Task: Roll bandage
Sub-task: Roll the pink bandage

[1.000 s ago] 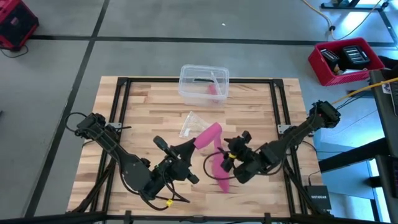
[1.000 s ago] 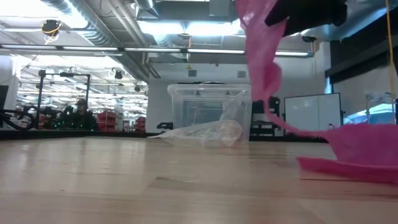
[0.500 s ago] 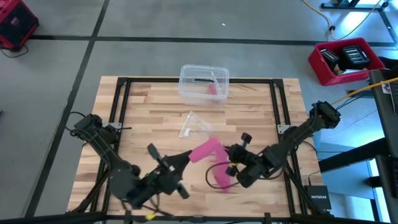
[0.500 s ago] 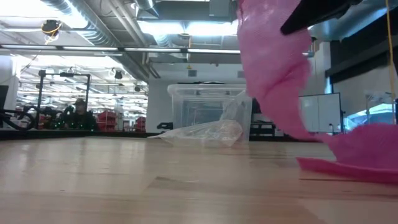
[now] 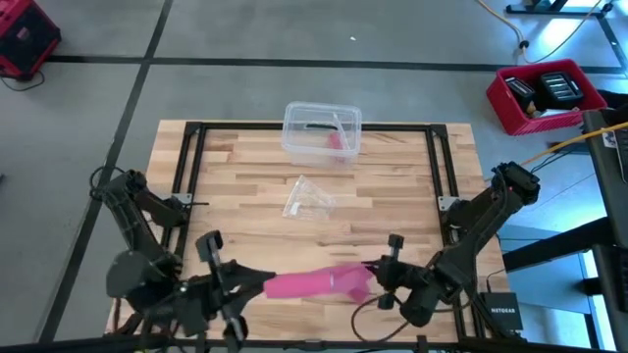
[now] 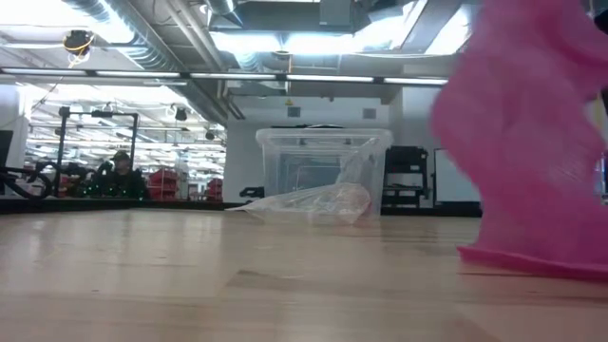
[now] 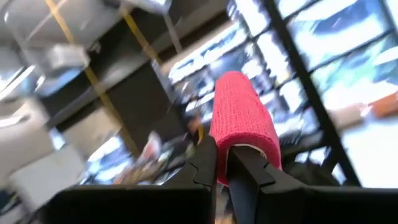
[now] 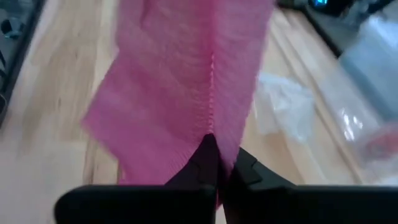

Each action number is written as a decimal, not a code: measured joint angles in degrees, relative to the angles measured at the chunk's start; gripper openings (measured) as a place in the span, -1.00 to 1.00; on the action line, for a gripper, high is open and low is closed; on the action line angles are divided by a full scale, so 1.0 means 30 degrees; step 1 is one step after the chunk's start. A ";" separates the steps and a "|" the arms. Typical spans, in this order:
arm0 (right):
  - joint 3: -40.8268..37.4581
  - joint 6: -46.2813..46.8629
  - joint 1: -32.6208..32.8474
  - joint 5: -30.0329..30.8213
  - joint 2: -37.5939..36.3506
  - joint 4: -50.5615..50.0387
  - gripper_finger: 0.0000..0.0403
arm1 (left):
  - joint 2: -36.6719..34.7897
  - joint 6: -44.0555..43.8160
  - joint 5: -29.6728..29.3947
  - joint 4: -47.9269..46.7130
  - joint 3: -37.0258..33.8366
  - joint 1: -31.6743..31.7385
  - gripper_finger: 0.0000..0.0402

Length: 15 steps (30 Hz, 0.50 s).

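While no label seems legible, both end effectors pinch the bandage (image 5: 316,283).

A light wooden butcher-block table (image 5: 245,176) with pale and darker planks running side to side carries everything here, and a black metal frame (image 5: 186,162) runs along its edges. Toward the far edge, near the middle, sits a clear plastic box (image 5: 322,131) with rounded corners, something pink and something dark inside it. Nearer the centre, just in front of the box, a small crumpled clear plastic wrapper (image 5: 306,197) lies flat on the wood. At the near edge, the long pink fabric bandage (image 5: 316,283) touches the boards: seen from table height, its lower fold rests on the surface while the rest rises off it.
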 joint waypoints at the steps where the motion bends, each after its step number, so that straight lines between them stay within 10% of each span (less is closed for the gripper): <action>1: 0.0003 -0.0809 -0.0040 0.0122 0.0104 0.0655 -0.98 | -0.0043 -0.0013 0.0614 0.0034 0.0000 0.0100 -0.91; 11: 0.0007 -1.2787 -0.2752 -0.0328 0.0920 0.9187 -0.88 | -0.0061 -0.1302 0.2681 -0.1219 0.0000 0.1093 -0.91; 15: 0.0007 -1.4033 -0.4251 -0.3349 0.0920 1.0492 -0.71 | -0.0060 -0.1377 0.2699 -0.1603 0.0000 0.1071 -0.91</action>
